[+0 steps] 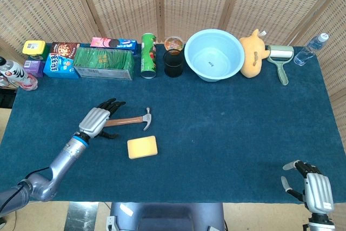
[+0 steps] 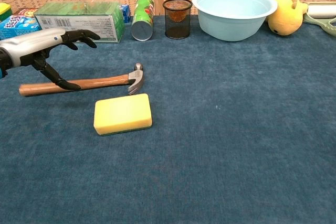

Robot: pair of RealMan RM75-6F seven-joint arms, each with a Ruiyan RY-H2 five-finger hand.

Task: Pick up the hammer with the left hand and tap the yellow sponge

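Note:
The hammer (image 1: 128,121) (image 2: 84,83), with a wooden handle and a metal head, lies flat on the blue cloth. Its head is just behind the top edge of the yellow sponge (image 1: 142,147) (image 2: 123,113). My left hand (image 1: 98,119) (image 2: 41,46) hovers over the handle's near end with its fingers spread; the thumb tip reaches down beside the handle, and the hand holds nothing. My right hand (image 1: 311,185) hovers over the table's near right corner, fingers apart and empty; only the head view shows it.
Along the far edge stand snack boxes (image 1: 61,59), a green box (image 1: 104,63) (image 2: 82,19), a green can (image 1: 148,55) (image 2: 142,18), a black mesh cup (image 1: 174,62) (image 2: 177,18), a light blue basin (image 1: 214,55) (image 2: 234,11), a yellow plush (image 1: 253,53), a lint roller (image 1: 281,58) and a bottle (image 1: 311,48).

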